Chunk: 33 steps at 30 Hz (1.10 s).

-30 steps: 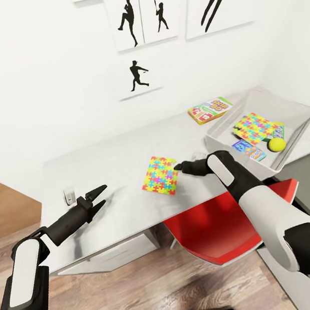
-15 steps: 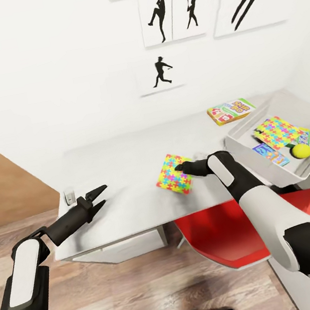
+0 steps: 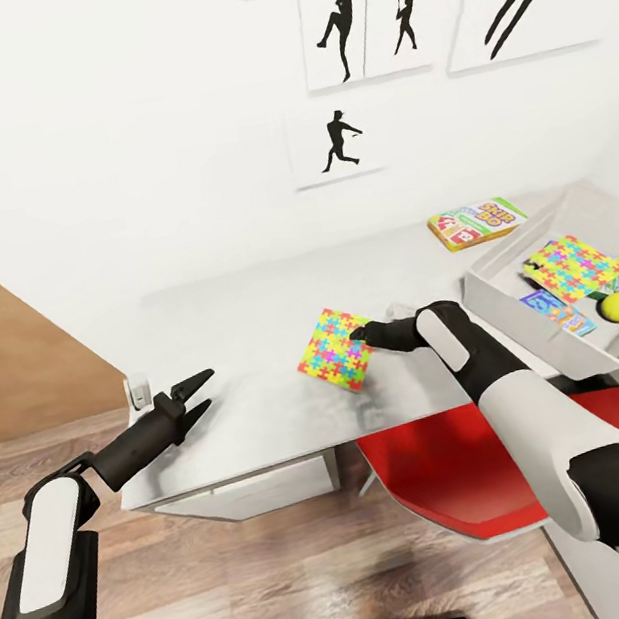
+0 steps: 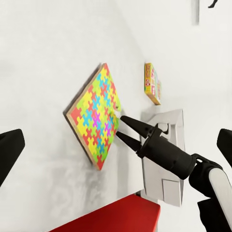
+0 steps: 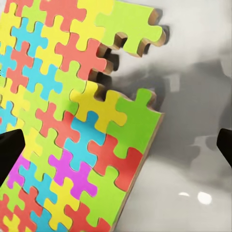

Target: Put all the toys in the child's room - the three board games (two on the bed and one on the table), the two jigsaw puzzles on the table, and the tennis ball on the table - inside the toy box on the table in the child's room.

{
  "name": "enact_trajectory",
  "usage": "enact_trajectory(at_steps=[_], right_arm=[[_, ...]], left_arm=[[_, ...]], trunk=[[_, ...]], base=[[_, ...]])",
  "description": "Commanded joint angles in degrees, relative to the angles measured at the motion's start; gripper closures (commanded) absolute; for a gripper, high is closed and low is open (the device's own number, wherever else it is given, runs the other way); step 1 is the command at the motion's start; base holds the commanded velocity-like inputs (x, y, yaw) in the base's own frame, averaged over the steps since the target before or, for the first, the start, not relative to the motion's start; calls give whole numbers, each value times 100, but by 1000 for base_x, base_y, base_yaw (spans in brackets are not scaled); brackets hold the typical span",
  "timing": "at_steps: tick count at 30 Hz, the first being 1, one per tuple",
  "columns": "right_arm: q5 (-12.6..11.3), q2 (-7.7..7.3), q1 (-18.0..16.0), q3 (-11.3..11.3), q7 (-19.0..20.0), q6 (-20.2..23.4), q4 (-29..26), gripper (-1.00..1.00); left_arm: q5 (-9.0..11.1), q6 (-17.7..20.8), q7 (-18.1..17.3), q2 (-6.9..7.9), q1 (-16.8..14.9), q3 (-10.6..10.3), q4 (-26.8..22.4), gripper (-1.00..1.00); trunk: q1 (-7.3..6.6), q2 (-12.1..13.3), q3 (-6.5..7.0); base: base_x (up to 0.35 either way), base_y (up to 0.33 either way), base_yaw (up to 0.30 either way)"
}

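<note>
Just at the jigsaw puzzle's [image 3: 334,350] right edge, the right tool [image 4: 119,128] hovers with jaws parted, gripping nothing.

Red chair [image 3: 460,471] tucked under the counter edge, seat partly showing. Small white-grey part of my left arm's wrist upright beside the gripper. Brown wooden panel [image 3: 6,373] against the white wall, left side.

White wall [image 3: 116,130], wood-plank floor [image 3: 246,585], red chair [image 3: 460,471].
</note>
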Motion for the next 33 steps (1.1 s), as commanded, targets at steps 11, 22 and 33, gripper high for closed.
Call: enact_trajectory(at_steps=[11,22,33], right_arm=[[-36,-15,-4,11,-39,16,64,-100],[-31,-17,-8,11,-39,16,57,-100],[-31,-18,-8,11,-39,16,32,-100]], left_arm=[[-38,27,-37,-8,-5,-1,0,-100],[-38,27,-36,-9,-5,-2,0,-100],[-38,27,-39,-8,-5,6,0,-100]], trunk=[[4,-7,-9],[4,-7,-9],[4,-7,-9]], base=[[0,0,9],[0,0,8],[0,0,177]])
